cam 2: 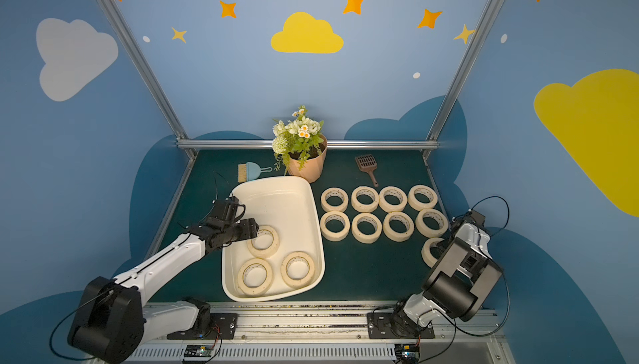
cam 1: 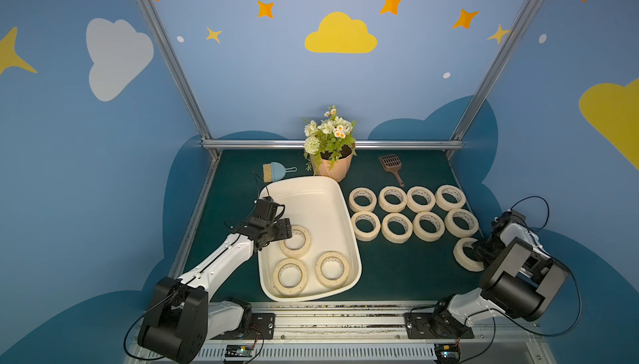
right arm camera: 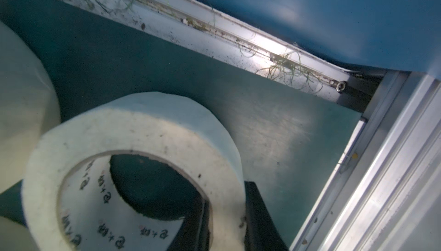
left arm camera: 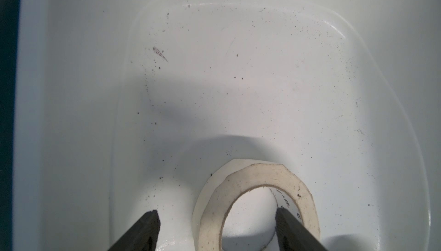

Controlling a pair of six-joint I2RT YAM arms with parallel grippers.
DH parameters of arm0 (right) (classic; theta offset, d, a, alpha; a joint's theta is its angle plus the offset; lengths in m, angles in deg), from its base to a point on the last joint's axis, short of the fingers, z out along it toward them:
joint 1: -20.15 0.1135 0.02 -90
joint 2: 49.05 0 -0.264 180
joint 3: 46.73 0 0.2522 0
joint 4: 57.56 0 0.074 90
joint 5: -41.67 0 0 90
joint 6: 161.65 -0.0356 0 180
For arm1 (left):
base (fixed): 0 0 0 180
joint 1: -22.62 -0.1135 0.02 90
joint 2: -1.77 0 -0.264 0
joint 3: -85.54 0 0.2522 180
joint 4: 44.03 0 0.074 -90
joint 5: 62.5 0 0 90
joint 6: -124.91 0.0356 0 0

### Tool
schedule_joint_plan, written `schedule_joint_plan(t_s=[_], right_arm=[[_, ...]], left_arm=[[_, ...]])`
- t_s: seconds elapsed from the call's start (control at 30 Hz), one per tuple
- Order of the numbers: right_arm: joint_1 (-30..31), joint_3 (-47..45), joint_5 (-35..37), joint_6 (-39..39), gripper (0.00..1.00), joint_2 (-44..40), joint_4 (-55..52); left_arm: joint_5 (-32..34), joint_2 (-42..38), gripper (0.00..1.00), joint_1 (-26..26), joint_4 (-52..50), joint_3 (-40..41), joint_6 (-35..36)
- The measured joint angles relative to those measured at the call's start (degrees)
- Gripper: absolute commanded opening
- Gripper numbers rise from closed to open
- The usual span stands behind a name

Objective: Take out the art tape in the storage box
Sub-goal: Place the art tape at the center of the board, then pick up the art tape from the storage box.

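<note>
Art tape (cam 1: 307,241) lies in two places. Three cream rolls sit flat on the floor of the storage box (cam 1: 311,203), toward its end nearest the arm bases. Eight more lie in two rows outside the box on the right arm's side, on the dark green mat (cam 1: 397,275).

The step in hand looks like a pick inside the box. The left gripper (left arm camera: 214,211) hangs wide open over the roll deepest in the box, one black finger outside its wall and one at the core, holding nothing. Next it must sink, pinch that wall and lift clear of the low rim.

Well away from the box, the right gripper (right arm camera: 226,191) straddles the wall of a ninth roll (cam 1: 458,255) resting on the mat. Whether it pinches or stands just clear I cannot tell.

The rolls are thick papery rings, matt and dirt-flecked, with printed white cores. The box is smooth glossy plastic, speckled with grit.
</note>
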State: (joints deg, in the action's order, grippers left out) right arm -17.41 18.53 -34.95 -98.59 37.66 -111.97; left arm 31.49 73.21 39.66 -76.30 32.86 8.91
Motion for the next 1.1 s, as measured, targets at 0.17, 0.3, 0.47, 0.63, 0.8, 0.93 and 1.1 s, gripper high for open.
schedule_joint_plan(t_s=[0.17, 0.3, 0.47, 0.63, 0.8, 0.93, 1.1], right_arm=[[5.7, 0.3, 1.0, 0.5, 0.70, -3.8, 0.0], [16.7, 4.5, -0.5, 1.7, 0.71, -6.7, -2.1], [34.8, 10.4, -3.2, 3.4, 0.71, -7.0, -4.9], [51.8, 13.9, -4.9, 5.2, 0.71, -6.1, -9.8], [63.4, 17.4, -8.3, 6.3, 0.68, -4.2, -13.5], [71.2, 22.5, -11.4, 6.3, 0.64, -2.0, -14.8], [79.4, 29.7, -16.6, 4.8, 0.55, 2.1, -13.1]], left_arm=[[-0.8, 2.8, 0.79, 0.1, 0.3, -0.5, 0.0], [-1.5, 5.1, 0.74, 0.2, -0.2, -0.6, 0.1], [-1.7, 7.8, 0.60, 0.1, -1.2, -0.7, 0.3], [-2.1, 11.6, 0.31, 0.6, -2.5, -2.1, 0.7], [-0.5, 12.5, 0.10, 1.4, -5.5, -4.5, 2.0], [1.1, 12.5, 0.04, 3.1, -10.6, -9.3, 3.1], [2.8, 12.3, 0.04, 8.7, -14.5, -17.9, 3.7]])
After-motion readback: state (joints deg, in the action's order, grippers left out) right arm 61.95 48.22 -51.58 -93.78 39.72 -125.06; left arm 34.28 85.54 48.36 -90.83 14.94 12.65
